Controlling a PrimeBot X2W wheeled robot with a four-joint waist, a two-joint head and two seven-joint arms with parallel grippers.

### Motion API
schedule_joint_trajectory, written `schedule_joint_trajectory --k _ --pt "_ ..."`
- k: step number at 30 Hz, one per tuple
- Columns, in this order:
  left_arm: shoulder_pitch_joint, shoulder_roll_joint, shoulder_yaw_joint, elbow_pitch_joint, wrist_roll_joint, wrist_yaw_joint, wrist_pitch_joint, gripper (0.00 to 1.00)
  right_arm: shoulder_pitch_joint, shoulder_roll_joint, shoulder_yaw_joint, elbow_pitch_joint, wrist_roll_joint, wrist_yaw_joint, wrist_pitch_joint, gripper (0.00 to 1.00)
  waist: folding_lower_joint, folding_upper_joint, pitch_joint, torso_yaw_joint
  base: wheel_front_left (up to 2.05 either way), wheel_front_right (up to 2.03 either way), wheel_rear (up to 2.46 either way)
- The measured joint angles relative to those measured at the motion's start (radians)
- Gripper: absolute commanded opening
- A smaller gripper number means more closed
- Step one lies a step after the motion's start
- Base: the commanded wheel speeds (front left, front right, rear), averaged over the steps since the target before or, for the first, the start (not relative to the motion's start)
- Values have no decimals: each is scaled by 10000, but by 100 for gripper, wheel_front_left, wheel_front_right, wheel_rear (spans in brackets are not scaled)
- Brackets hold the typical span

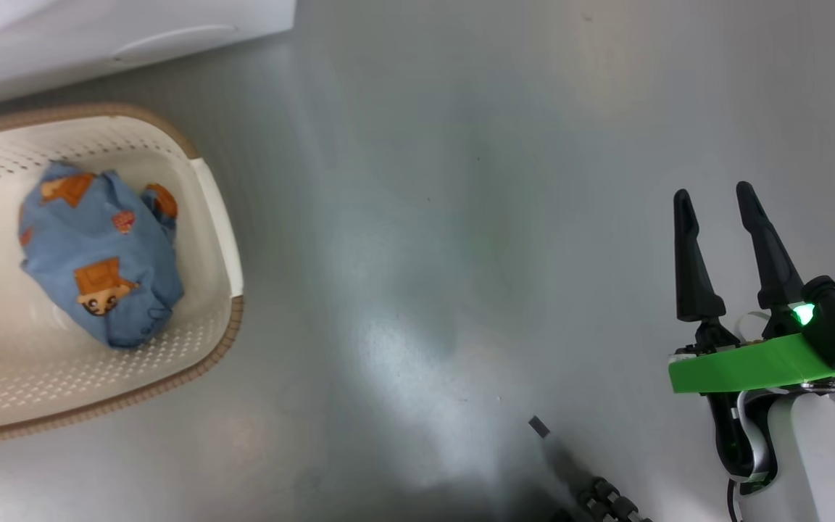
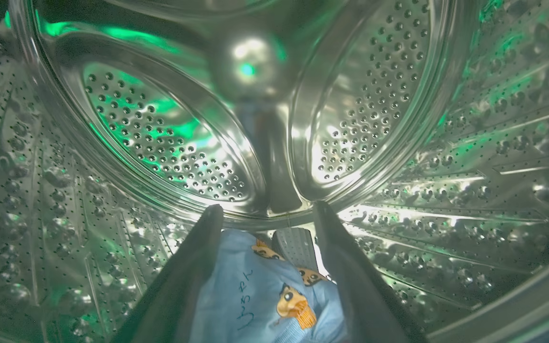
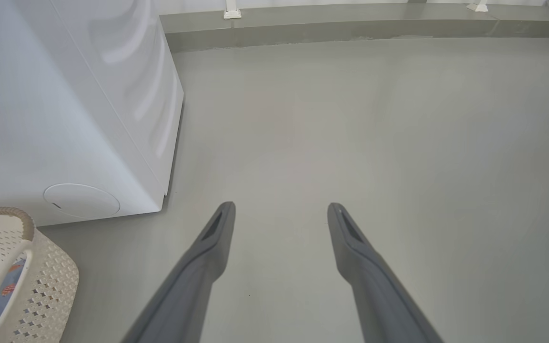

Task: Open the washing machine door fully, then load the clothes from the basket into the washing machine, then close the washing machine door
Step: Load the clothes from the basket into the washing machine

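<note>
My left gripper (image 2: 267,212) is inside the washing machine's perforated steel drum (image 2: 374,95), jaws spread wide. A light blue garment (image 2: 255,295) with orange prints lies on the drum wall between and below the fingers, loose. A second piece of the light blue clothes (image 1: 98,254) lies crumpled in the cream basket (image 1: 214,217) on the floor at the left. My right gripper (image 1: 712,192) hangs open over bare floor at the lower right, far from the basket, nothing between its fingers. The washing machine door is out of view.
The washing machine's white body (image 3: 41,119) with its round service flap (image 3: 81,201) stands just behind the basket (image 3: 50,286). My right gripper (image 3: 280,206) points over grey floor that stretches right to a low kerb (image 3: 350,24). A small dark scrap (image 1: 538,426) lies on the floor.
</note>
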Motion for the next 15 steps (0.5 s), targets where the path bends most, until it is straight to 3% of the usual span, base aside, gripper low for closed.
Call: schedule_joint_trajectory --k 15 --pt "3692 -1271 136 -17 -836 2 -1137 100 284 -6 -667 186 -570 0 2 100 -1 0 -1502 610 0 0 0"
